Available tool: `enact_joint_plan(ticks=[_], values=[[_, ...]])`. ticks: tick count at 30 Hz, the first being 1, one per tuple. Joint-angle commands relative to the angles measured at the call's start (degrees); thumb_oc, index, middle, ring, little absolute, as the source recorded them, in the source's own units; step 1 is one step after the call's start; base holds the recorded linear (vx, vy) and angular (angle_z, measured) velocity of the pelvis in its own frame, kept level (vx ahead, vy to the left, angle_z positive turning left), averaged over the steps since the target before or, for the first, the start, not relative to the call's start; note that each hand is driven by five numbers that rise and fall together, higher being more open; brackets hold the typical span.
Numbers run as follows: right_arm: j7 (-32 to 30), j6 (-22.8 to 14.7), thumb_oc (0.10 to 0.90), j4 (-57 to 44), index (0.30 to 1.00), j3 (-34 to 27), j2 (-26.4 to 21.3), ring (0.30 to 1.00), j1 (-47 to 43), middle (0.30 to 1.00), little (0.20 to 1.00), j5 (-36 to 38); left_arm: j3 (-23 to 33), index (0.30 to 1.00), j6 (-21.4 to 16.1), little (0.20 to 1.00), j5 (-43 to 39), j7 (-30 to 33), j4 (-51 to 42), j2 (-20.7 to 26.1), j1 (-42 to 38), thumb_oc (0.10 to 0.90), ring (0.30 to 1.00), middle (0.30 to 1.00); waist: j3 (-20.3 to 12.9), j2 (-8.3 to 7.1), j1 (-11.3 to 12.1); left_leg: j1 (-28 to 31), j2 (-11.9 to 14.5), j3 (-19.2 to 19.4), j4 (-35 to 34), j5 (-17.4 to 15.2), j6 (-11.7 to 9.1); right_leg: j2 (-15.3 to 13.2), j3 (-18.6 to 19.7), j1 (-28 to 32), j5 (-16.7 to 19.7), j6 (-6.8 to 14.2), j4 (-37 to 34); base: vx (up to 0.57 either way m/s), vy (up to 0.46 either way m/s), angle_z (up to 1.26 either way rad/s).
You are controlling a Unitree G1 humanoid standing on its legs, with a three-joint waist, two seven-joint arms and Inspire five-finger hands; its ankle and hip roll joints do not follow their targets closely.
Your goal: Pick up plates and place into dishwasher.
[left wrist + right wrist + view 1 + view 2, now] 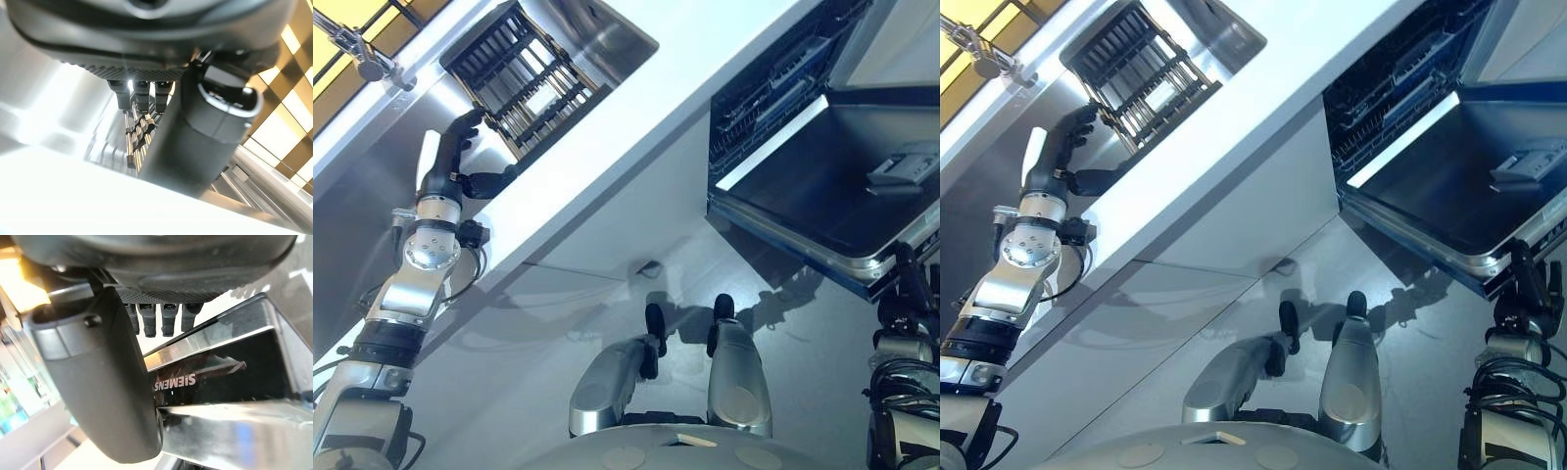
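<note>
A dark wire dish rack [524,78] sits in the steel sink [607,34] at the upper left. My left hand [452,159] reaches up to the rack's near corner, fingers straight and thumb spread, holding nothing. In the left wrist view the fingertips [139,100] point at the rack's tines [134,142]. The dishwasher [773,88] stands open at the upper right, its door [822,186] folded down. My right hand [909,279] hangs just below the door's front edge [220,377], fingers straight and empty.
A white counter [636,108] runs between the sink and the dishwasher. A tap [362,54] stands at the far left above the steel drainboard. The dishwasher's wire basket [1381,88] shows inside the opening. The grey floor lies below.
</note>
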Motion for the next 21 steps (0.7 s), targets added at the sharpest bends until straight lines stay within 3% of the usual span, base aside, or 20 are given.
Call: enact_joint_plan(ticks=[1, 6, 11, 14, 21], values=[[0.97, 1.41, 0.8, -4.58, 0.9, 6.38, -4.17, 0.9, -8.12, 0.9, 0.9, -4.14, 2.75, 0.9, -4.18, 0.9, -0.1, 3.38, -1.25, 0.92, -0.94, 0.8, 0.9, 0.9, 0.12, -0.4, 1.04, -7.04, -0.35, -3.26, 9.65, -2.91, -2.13, 1.12, 0.02, 0.43, -5.92, -1.0, 5.27, -0.06, 0.051, -0.29], [3.68, 2.46, 0.8, -9.54, 0.9, 8.64, -3.28, 0.9, -10.29, 0.9, 0.9, 0.27, 4.91, 0.9, -4.65, 0.9, 0.92, 5.63, -2.01, 3.01, -2.76, 0.8, 0.9, 0.9, 1.9, -1.96, 1.34, -11.28, -0.48, -2.38, 13.9, -4.38, -1.23, 1.18, 1.16, -3.85, -6.07, -0.71, 8.93, -0.06, 0.03, -0.13], [6.01, 2.7, 0.8, -18.63, 0.9, 11.56, -0.03, 0.9, -10.11, 0.9, 0.9, 1.35, 10.72, 0.9, -5.75, 0.9, 1.75, 8.53, -5.6, 6.7, -2.84, 0.8, 0.9, 0.9, 3.31, -3.8, 2.39, -15.99, -0.41, -1.91, 18.64, -6.33, 0.03, 1.2, 2.09, -8.09, -5.57, -0.17, 12.42, -0.05, 0.005, -0.01], [6.12, 2.65, 0.8, -20.99, 0.9, 12.57, 1.21, 0.9, -9.7, 0.9, 0.9, 0.69, 13.68, 0.9, -6.52, 0.9, 2.31, 9.19, -7.49, 7.58, -1.42, 0.8, 0.9, 0.9, 3.34, -4.04, 2.99, -17.05, -0.36, -1.93, 19.31, -6.65, 0.28, 1.17, 2.24, -8.94, -5.35, 0.09, 12.81, -0.02, 0.027, -0.11], [7.63, 5.09, 0.8, -23.89, 0.9, 14.79, 0.53, 0.9, -11.55, 0.9, 0.9, -1.18, 20.22, 0.9, -7.59, 0.9, 1.32, 7.64, -10.01, 9.9, 3.2, 0.8, 0.9, 0.9, 3.34, -2.98, 5.16, -17.21, -1.11, -2.79, 17.15, -5.43, 0.74, 0.92, 2.43, -9.31, -4.48, 0.66, 11.7, 0.0, 0.069, -0.08]])
